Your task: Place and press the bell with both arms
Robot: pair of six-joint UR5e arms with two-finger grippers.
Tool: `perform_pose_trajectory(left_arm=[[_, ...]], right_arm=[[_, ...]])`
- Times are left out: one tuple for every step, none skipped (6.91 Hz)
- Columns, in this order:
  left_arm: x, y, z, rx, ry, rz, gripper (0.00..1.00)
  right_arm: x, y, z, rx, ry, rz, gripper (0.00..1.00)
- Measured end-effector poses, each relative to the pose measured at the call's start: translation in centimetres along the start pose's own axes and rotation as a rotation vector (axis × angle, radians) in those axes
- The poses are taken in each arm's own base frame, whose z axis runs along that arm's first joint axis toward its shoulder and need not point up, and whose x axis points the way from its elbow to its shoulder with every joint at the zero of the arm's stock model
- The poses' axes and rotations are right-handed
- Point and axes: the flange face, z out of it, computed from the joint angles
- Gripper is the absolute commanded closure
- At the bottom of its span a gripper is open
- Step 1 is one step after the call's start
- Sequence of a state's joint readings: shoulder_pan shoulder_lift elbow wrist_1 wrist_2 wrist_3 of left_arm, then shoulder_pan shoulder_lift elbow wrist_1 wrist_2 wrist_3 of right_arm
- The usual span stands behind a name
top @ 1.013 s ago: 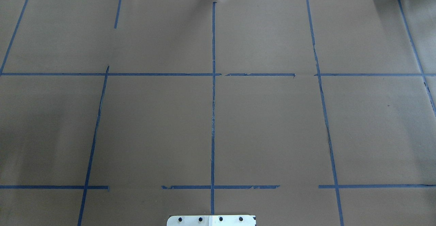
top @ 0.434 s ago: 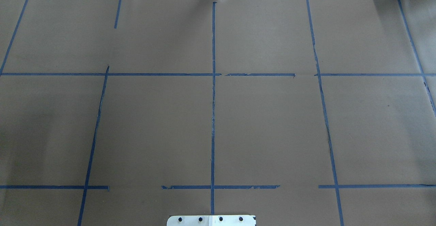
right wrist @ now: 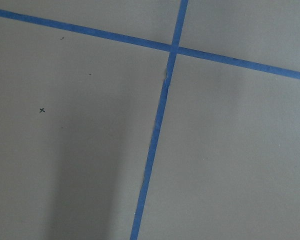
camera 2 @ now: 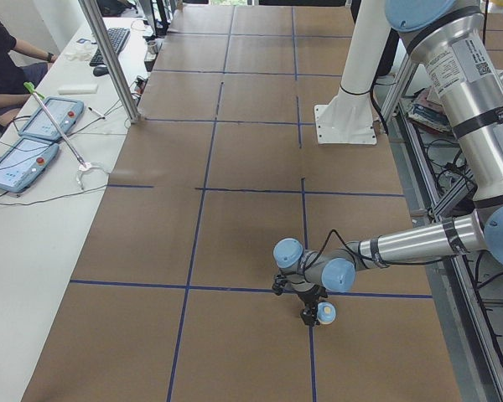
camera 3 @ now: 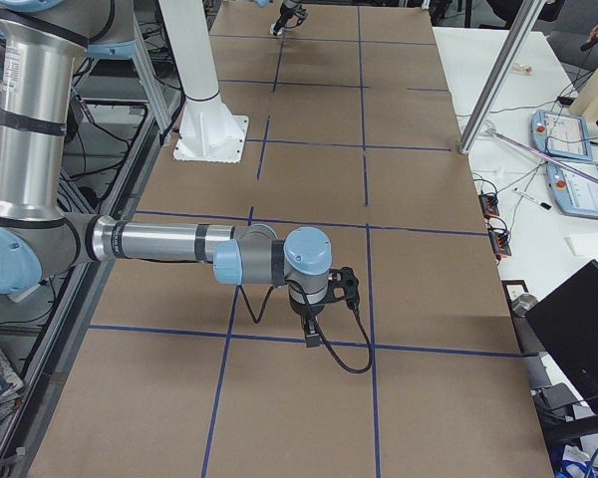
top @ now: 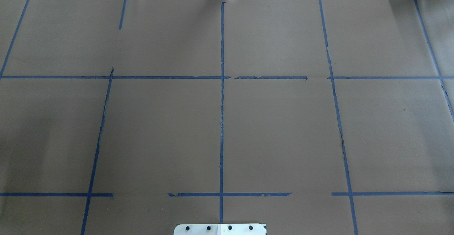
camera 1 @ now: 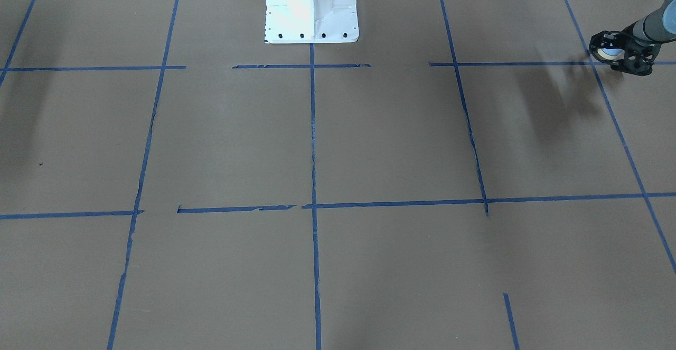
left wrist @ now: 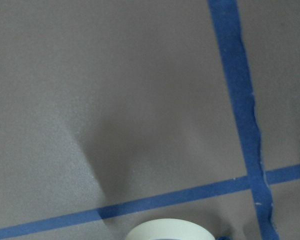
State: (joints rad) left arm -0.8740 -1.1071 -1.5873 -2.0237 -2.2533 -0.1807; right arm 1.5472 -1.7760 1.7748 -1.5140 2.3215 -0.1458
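Observation:
The bell (camera 1: pixel 611 53) is a small light-blue dome with a cream rim. It sits inside the black fingers of my left gripper (camera 1: pixel 618 57), which is open and tilted just above the brown table near a blue tape crossing. The exterior left view shows the same gripper (camera 2: pixel 308 311) with the bell (camera 2: pixel 326 312) at its tip. The left wrist view shows only the bell's cream rim (left wrist: pixel 166 229). My right gripper (camera 3: pixel 312 337) hangs low over the table near a tape line; I cannot tell whether it is open or shut. Neither arm shows in the overhead view.
The white pedestal (camera 1: pixel 311 7) stands at the table's robot side, and its base plate (top: pixel 220 229) shows in the overhead view. Blue tape lines divide the brown cover into squares. A side desk with tablets (camera 2: pixel 33 126) and a seated person runs along the far edge.

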Motion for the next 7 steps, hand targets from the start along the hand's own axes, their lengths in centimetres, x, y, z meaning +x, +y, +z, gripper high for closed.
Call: perform_pose_trajectory(left_arm=[[0.23, -0.06, 0.15, -0.003, 0.002, 0.004, 0.0], [0.31, -0.05, 0.25, -0.006, 0.002, 0.005, 0.0], [0.26, 0.07, 0.34, -0.009, 0.001, 0.005, 0.0], [0.17, 0.26, 0.45, -0.012, 0.0, 0.004, 0.0], [0.08, 0.45, 0.53, -0.016, -0.001, 0.003, 0.0], [-0.01, 0.63, 0.62, -0.019, -0.002, 0.002, 0.0], [-0.12, 0.76, 0.71, -0.021, -0.003, 0.002, 0.0]], right_arm=[[-0.01, -0.03, -0.02, 0.0, 0.0, 0.0, 0.0], [-0.01, -0.05, -0.03, 0.001, 0.001, 0.0, 0.0], [-0.02, -0.06, -0.06, 0.001, 0.001, -0.001, 0.0], [-0.08, -0.09, -0.14, 0.003, 0.001, -0.002, 0.0], [-0.18, -0.13, -0.24, 0.005, 0.001, -0.004, 0.0], [-0.23, -0.16, -0.29, 0.006, 0.001, -0.005, 0.0], [-0.26, -0.17, -0.29, 0.006, 0.001, -0.005, 0.0]])
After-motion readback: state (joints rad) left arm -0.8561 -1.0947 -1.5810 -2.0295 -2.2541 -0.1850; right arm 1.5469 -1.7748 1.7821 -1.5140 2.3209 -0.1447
